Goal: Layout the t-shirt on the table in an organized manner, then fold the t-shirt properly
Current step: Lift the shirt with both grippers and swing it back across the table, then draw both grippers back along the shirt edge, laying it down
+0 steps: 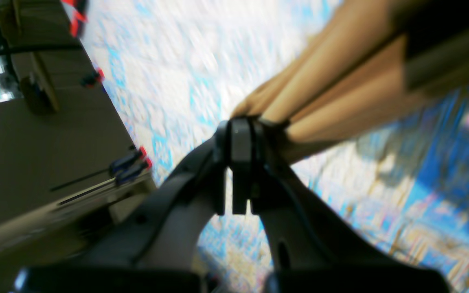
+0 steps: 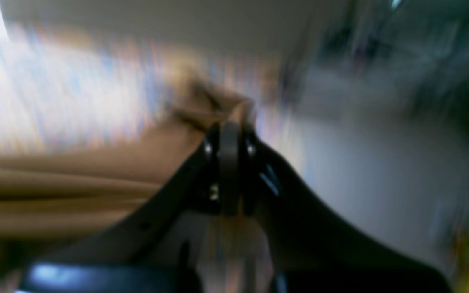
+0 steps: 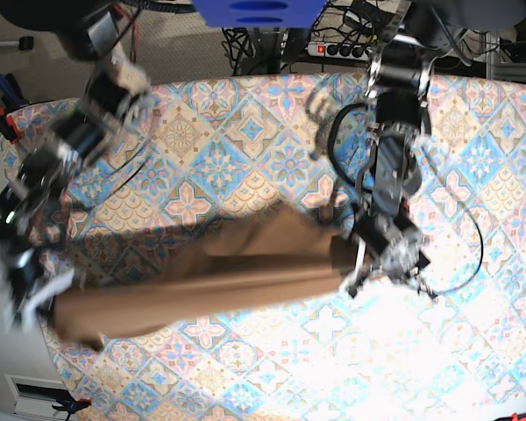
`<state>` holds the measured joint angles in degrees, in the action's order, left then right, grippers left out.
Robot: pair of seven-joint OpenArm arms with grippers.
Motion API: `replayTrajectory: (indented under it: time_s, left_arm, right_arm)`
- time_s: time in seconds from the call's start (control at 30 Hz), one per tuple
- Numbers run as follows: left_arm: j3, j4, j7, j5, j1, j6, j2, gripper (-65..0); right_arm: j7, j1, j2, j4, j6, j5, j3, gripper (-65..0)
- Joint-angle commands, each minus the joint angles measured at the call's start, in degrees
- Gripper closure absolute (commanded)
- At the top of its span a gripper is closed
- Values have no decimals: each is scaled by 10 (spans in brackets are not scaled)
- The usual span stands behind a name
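Note:
The tan-brown t-shirt (image 3: 210,281) hangs stretched in a long band between my two grippers, over the front half of the patterned table (image 3: 245,132). At the band's right end, my left gripper (image 3: 355,267) is shut on the bunched cloth. The left wrist view shows its fingertips (image 1: 240,126) pressed together on folds of the t-shirt (image 1: 340,81) above the table (image 1: 169,61). My right gripper (image 3: 44,303) holds the band's left end near the table's left edge. In the blurred right wrist view it (image 2: 229,130) is shut on the t-shirt (image 2: 75,183).
Red-tipped clamps (image 1: 130,165) sit on the table's edge in the left wrist view. A power strip (image 3: 342,48) and cables lie behind the table's far side. A black cable (image 3: 456,263) loops off the left arm over the table's right part.

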<state>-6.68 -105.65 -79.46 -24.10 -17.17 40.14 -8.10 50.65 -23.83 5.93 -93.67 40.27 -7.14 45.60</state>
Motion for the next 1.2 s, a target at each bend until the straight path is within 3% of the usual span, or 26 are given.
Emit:
replayTrajectory:
  time_s: [0.0, 0.23, 0.57, 0.83, 1.07, 1.17]
  left_arm:
    - [-3, -10, -5, -11, 6, -1, -4, 0]
    - [-3, -9, -5, -12, 91, -1, -49, 0]
    - [-6, -9, -5, -16, 128, -1, -50, 0]
    - [-9, -10, -5, -18, 129, -1, -50, 0]
    - [-103, -11, -5, -78, 129, -1, -50, 0]
    - [-124, -11, -5, -111, 135, -1, -50, -32]
  right_arm:
    - [-13, 7, 11, -8, -3, 7, 3, 0]
    - [13, 117, -30, -8, -3, 7, 38, 0]
    - [19, 170, -41, -72, -3, 3, 181, 0]
    - [19, 218, -75, -84, -3, 3, 198, 0]
    - [19, 241, -79, -91, -3, 2, 251, 0]
    - [20, 265, -98, -99, -3, 2, 261, 0]
